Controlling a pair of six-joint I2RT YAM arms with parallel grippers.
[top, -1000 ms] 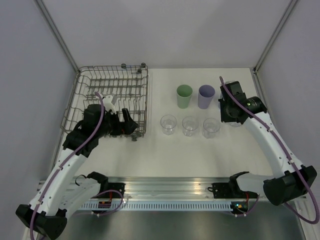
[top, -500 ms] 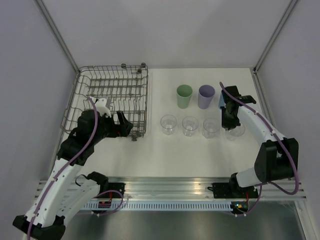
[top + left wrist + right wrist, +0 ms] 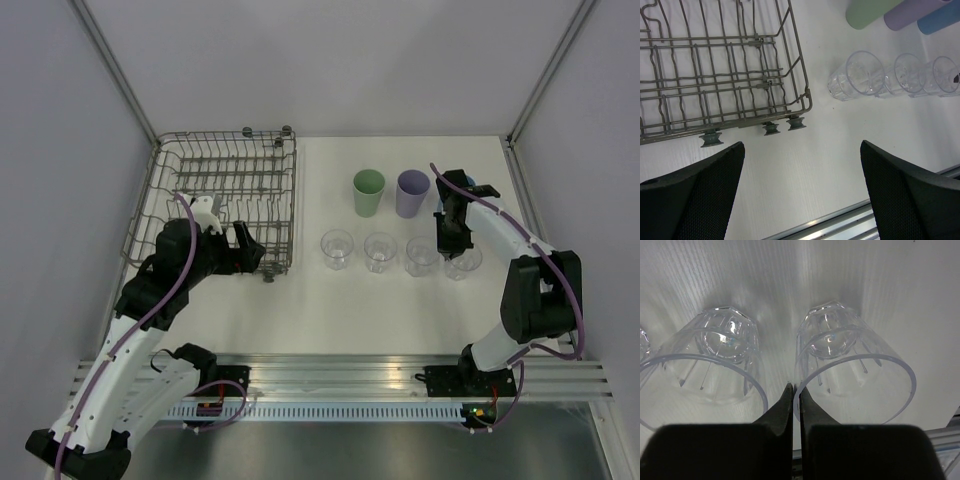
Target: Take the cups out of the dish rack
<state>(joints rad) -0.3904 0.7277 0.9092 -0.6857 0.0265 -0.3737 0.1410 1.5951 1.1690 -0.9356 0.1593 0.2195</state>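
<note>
The grey wire dish rack [image 3: 222, 190] stands at the back left, and I see no cups in it; its near corner shows in the left wrist view [image 3: 725, 75]. The green cup [image 3: 368, 192] and lavender cup [image 3: 412, 192] stand right of it. The blue cup [image 3: 940, 17] is mostly hidden behind my right arm in the top view. Several clear cups stand in a row [image 3: 337, 249] [image 3: 381, 251] [image 3: 422, 255]. My right gripper [image 3: 452, 240] [image 3: 794, 390] is shut on the rim of the rightmost clear cup [image 3: 855, 375] [image 3: 466, 263], which rests on the table. My left gripper [image 3: 252, 250] [image 3: 802, 165] is open and empty, just in front of the rack.
The neighbouring clear cup [image 3: 705, 365] stands right against my right fingers. Grey walls close in the white table on three sides. A metal rail [image 3: 340, 375] runs along the near edge.
My right gripper has carried the clear cup down into the row beside the third clear cup. My left arm drew back slightly from the rack, then stayed still.
</note>
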